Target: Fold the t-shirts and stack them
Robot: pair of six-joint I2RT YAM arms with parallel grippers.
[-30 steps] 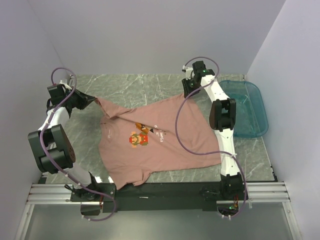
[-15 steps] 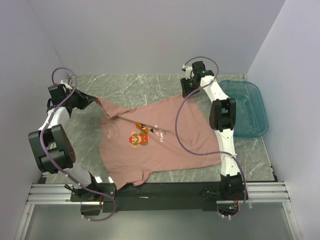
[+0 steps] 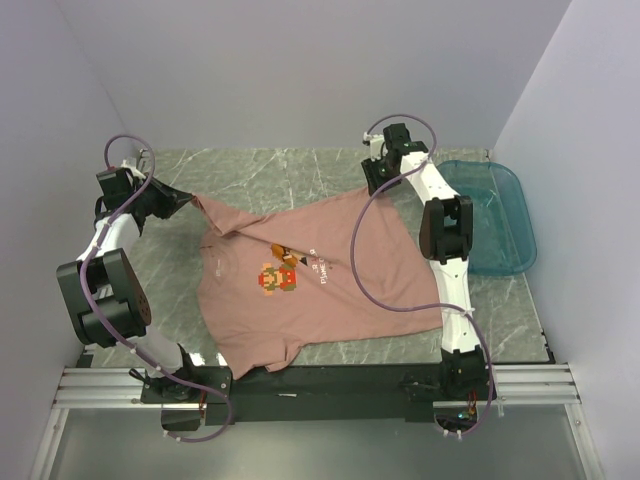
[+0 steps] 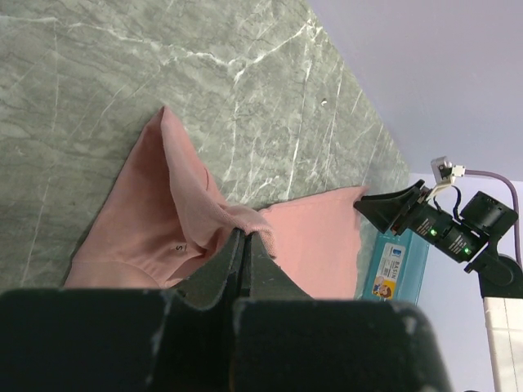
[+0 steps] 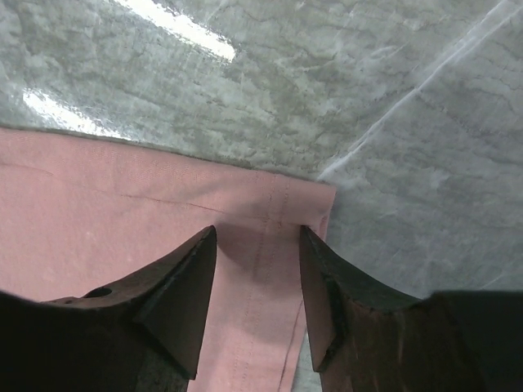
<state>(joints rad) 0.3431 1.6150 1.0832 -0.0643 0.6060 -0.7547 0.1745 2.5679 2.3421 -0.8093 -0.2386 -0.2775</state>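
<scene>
Dusty-pink t-shirt (image 3: 310,290) lies spread chest-up across the middle of the marble-patterned bench (image 3: 300,165), pixel-figure print (image 3: 278,278) facing the ceiling. Up at its far left corner the cloth rises in a bunched fold, and my left end effector (image 4: 245,238) is clenched right on it, fingers pressed together with fabric pinched between. Over at the far right corner my right end effector (image 5: 257,241) is released, fingers spread either side of the hem seam. Beyond my right arm, a translucent teal tub (image 3: 495,215) sits at the bench's right edge.
</scene>
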